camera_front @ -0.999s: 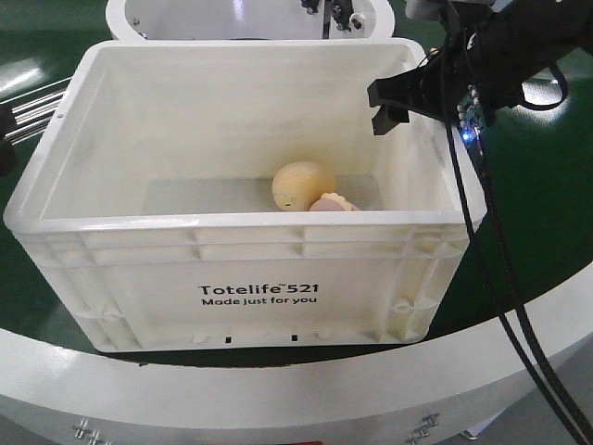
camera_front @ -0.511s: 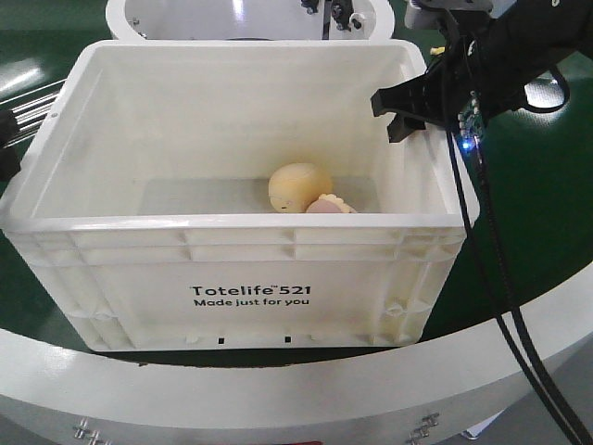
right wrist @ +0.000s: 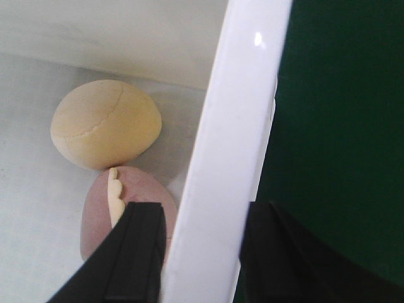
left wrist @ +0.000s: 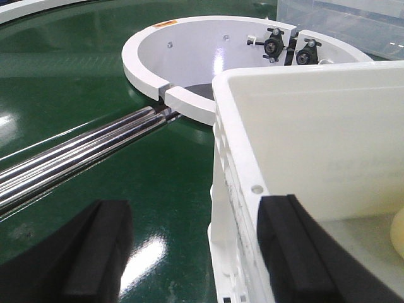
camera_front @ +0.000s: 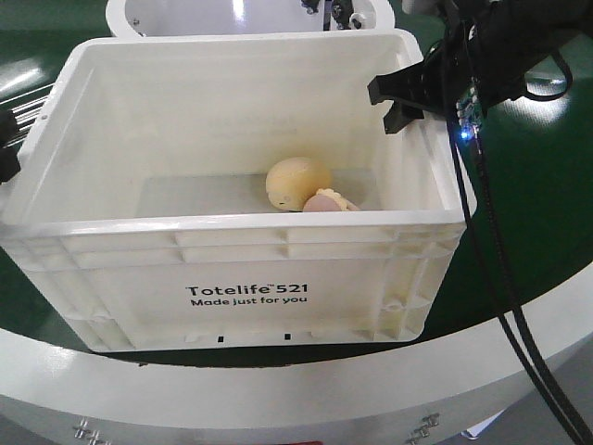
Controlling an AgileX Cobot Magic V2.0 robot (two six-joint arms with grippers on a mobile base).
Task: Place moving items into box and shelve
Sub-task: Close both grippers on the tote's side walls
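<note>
front view: box (camera_front: 139,278) sits a bit further left than 1 s ago, print shifted w/ it. right gripper (camera_front: 389,104) went along w/ it on the right rim. read: loading step done, box now being repositioned ahead of shelving. yellow-tan lump (camera_front: 296,184) and pink lump (camera_front: 326,202) lie touching on the box floor, toward the right wall. right arm reaches in from upper right, cable (camera_front: 491,278) hanging past the box corner.

left wrist view: left gripper (left wrist: 192,211) spread wide, astride the box's left wall. one pad is inside, close to the wall; the other is out over the green worktop (left wrist: 95,76), apart from the wall. not clamped. chrome rods (left wrist: 82,158) and white ring fixture (left wrist: 189,63) beyond.

right wrist view: gripper points down, pads look flush on both faces of the rim, so narrow and holding the box. both lumps lie just by the inner pad.
</note>
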